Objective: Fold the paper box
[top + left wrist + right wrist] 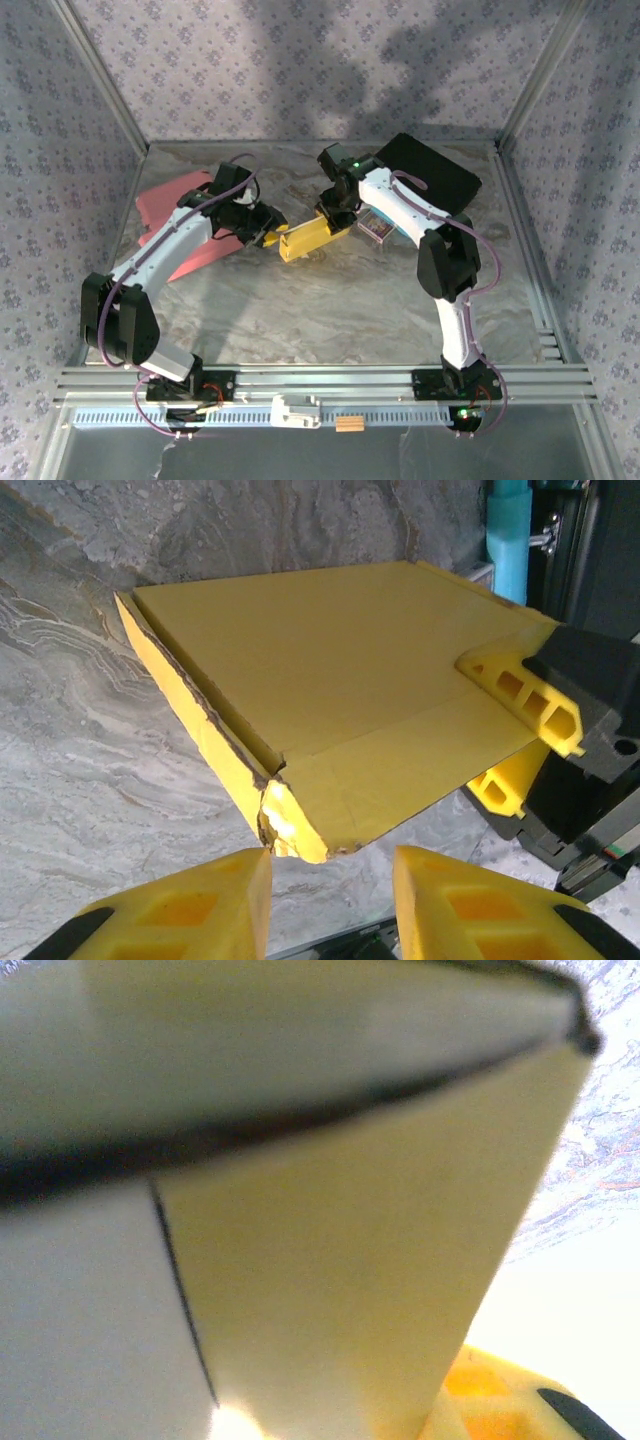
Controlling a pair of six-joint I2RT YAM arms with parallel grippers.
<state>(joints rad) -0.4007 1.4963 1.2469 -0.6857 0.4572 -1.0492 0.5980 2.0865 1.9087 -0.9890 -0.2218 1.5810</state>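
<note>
The yellow paper box [305,239] lies mid-table between the two grippers, partly folded, with a torn corner. In the left wrist view the paper box [330,680] has one raised side wall, and its ragged near corner sits just beyond my left gripper [330,865]. That gripper is open and holds nothing. My left gripper [268,233] stands at the box's left end. My right gripper [336,222] is shut on the box's right end, with one yellow finger [525,692] above the panel and one below. Up close, the paper box [350,1260] hides most of the right wrist view, beside one finger [485,1405].
Pink sheets [168,218] lie under the left arm at the left. A black flat object [437,170] sits at the back right, and a small purple-and-white pack [373,228] lies by the right arm. Metal frame rails run along the table's sides and near edge.
</note>
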